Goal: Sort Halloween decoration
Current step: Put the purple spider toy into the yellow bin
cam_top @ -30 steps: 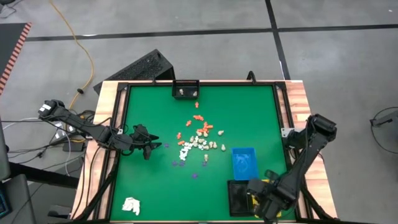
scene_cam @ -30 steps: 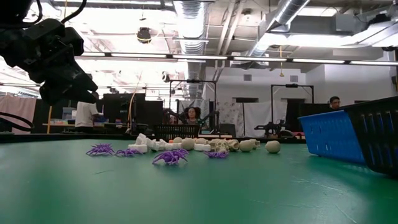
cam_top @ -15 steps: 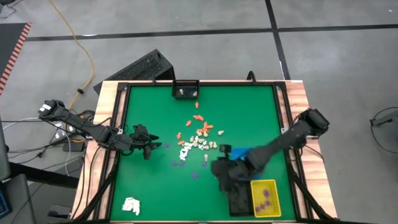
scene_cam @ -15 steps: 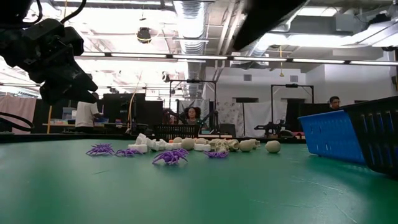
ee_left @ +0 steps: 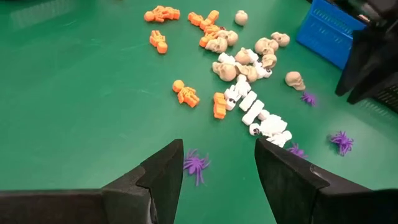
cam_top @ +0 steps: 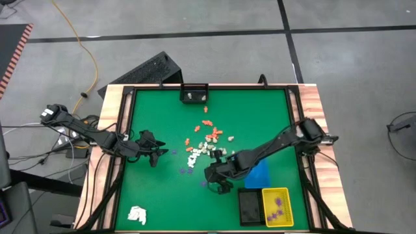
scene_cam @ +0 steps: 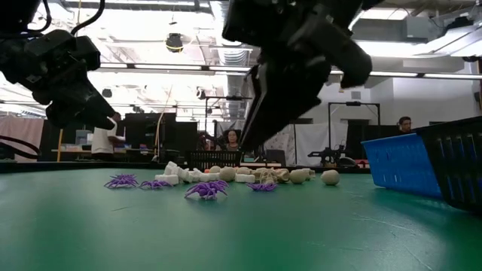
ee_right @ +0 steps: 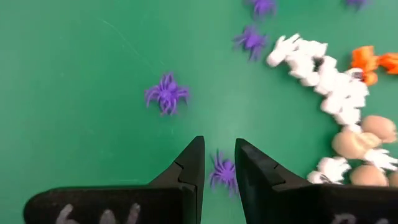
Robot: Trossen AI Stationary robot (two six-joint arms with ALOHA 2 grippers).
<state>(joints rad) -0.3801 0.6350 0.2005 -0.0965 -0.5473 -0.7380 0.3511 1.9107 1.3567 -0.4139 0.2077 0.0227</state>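
Observation:
The Halloween decoration (cam_top: 208,146) lies in a loose heap mid-table: orange figures, white pieces and cream skulls, with purple spiders (cam_top: 187,171) scattered on its near side. My right gripper (cam_top: 218,183) hangs open just near of the heap, tilted downward. In its wrist view a purple spider (ee_right: 222,172) lies on the mat in line with the gap between the fingers (ee_right: 196,155), untouched. My left gripper (cam_top: 155,151) waits open at the table's left, above another purple spider (ee_left: 196,165). In the low view my right gripper (scene_cam: 252,132) stands above the mat.
A blue tray (cam_top: 260,174), a black tray (cam_top: 250,207) and a yellow tray (cam_top: 276,195) holding purple spiders stand at the near right. A white wad (cam_top: 137,214) lies at the near left. A small black box (cam_top: 194,94) sits at the far edge.
My right gripper has swung from over the trays at the near right corner toward the table's middle, sinking and rolling its wrist, and now hangs over a purple spider beside the heap. The yellow tray has come into view.

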